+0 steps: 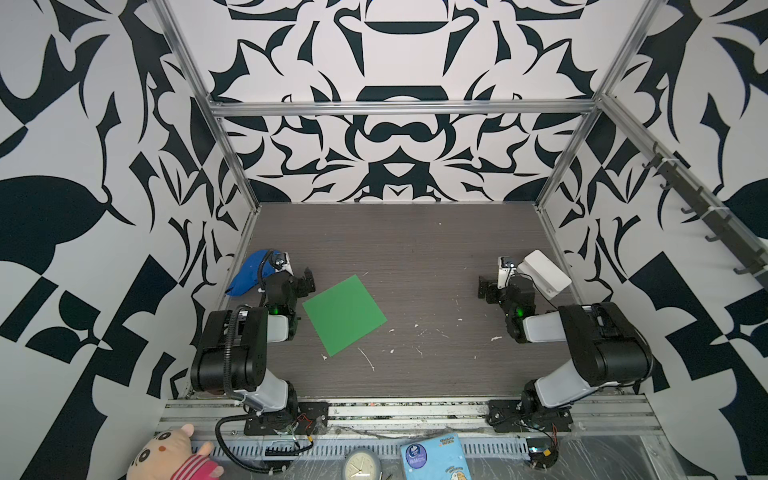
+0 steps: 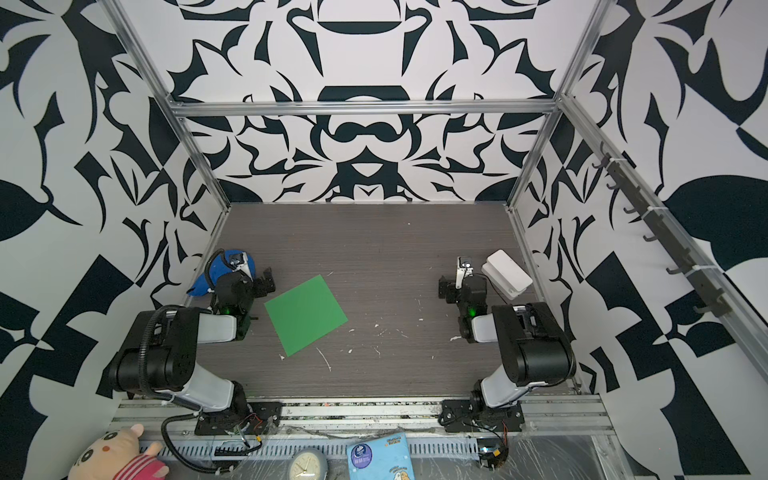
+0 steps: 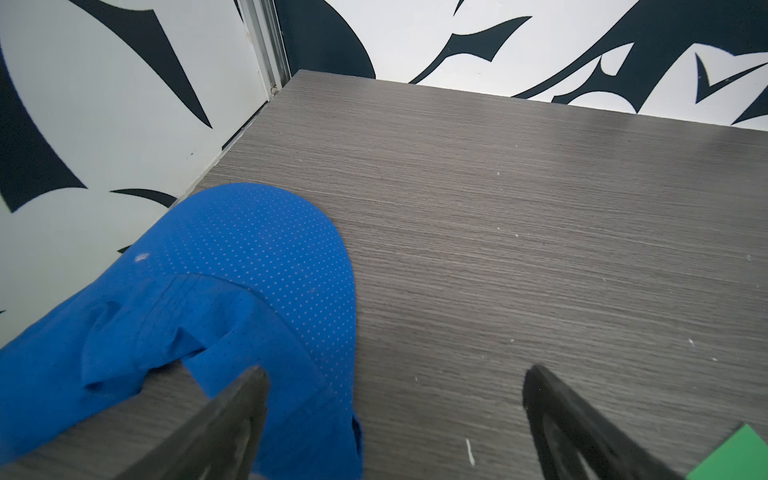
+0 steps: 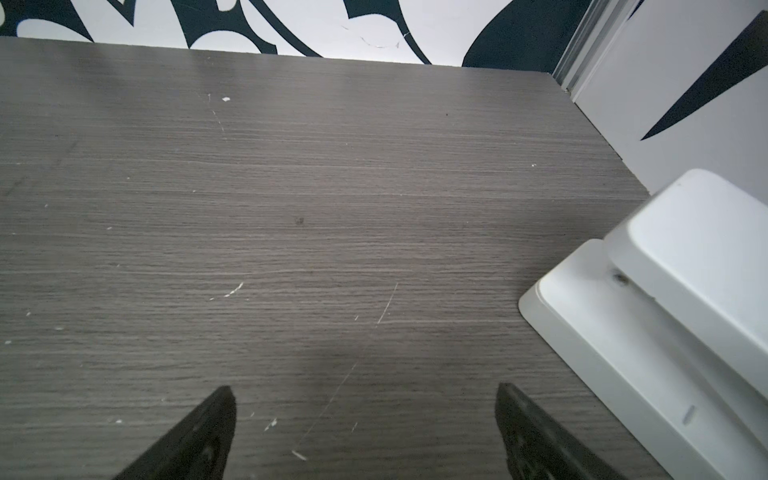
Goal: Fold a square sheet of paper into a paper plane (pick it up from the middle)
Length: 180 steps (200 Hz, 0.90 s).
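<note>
The square sheet of paper [image 1: 345,316] [image 2: 305,316] is bright green and lies flat on the grey wood table, turned like a diamond, left of the middle. One green corner [image 3: 735,457] shows in the left wrist view. My left gripper [image 1: 308,282] [image 2: 267,282] [image 3: 395,374] hovers just beyond the sheet's far-left corner, open and holding nothing. My right gripper [image 1: 483,288] [image 2: 444,289] [image 4: 365,390] is open and empty over bare table, far to the right of the sheet. No paper plane is in view.
A blue cloth cap [image 1: 245,276] [image 3: 249,270] lies by the left wall, beside the left gripper. A white device [image 1: 546,272] [image 4: 685,291] stands by the right wall. Small white scraps [image 1: 417,328] dot the table. A plush toy [image 1: 174,455], clock and booklet sit on the front ledge.
</note>
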Tool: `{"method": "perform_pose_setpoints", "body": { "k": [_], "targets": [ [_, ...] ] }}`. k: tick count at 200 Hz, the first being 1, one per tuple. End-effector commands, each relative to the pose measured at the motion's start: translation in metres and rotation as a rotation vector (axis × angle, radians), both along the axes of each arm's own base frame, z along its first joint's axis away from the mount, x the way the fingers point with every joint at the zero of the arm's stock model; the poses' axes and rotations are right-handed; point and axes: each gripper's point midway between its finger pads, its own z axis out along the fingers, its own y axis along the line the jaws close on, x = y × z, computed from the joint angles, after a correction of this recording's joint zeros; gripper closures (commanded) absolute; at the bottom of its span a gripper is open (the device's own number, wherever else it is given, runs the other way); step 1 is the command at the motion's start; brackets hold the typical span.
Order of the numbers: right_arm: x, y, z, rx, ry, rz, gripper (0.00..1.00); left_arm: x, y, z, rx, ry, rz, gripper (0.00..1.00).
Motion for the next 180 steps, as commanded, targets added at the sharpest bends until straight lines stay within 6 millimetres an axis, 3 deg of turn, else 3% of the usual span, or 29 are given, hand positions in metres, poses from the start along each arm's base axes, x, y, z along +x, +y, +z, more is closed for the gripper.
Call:
{"method": "perform_pose_setpoints", "body": {
  "k": [1,28,72,92,107,131,151,180],
  "targets": [
    [0.009,0.000,0.018,0.004,-0.061,-0.002,0.00,0.004,0.000,0.006,-0.001,-0.021,-0.004,0.01],
    [0.006,-0.003,0.034,0.006,-0.103,-0.017,0.00,0.003,0.000,0.009,0.001,-0.038,-0.004,0.01],
    [0.002,-0.001,0.085,0.053,-0.079,-0.051,0.00,-0.013,0.013,0.047,-0.045,-0.016,0.106,0.01],
    [0.002,0.010,0.103,0.176,0.013,-0.068,0.00,-0.026,0.020,0.077,-0.215,-0.003,0.226,0.00],
    [0.004,0.028,0.109,0.227,0.090,-0.048,0.00,-0.034,0.009,0.089,-0.349,0.041,0.227,0.01],
    [0.005,0.083,0.114,0.247,0.202,0.059,0.00,-0.043,-0.013,0.097,-0.509,0.115,0.185,0.00],
    [-0.001,0.155,0.116,0.269,0.272,0.239,0.01,-0.053,-0.022,0.099,-0.582,0.157,0.177,0.00],
    [-0.017,0.261,0.108,0.314,0.374,0.449,0.09,-0.063,-0.021,0.104,-0.591,0.152,0.191,0.01]
  ]
}}
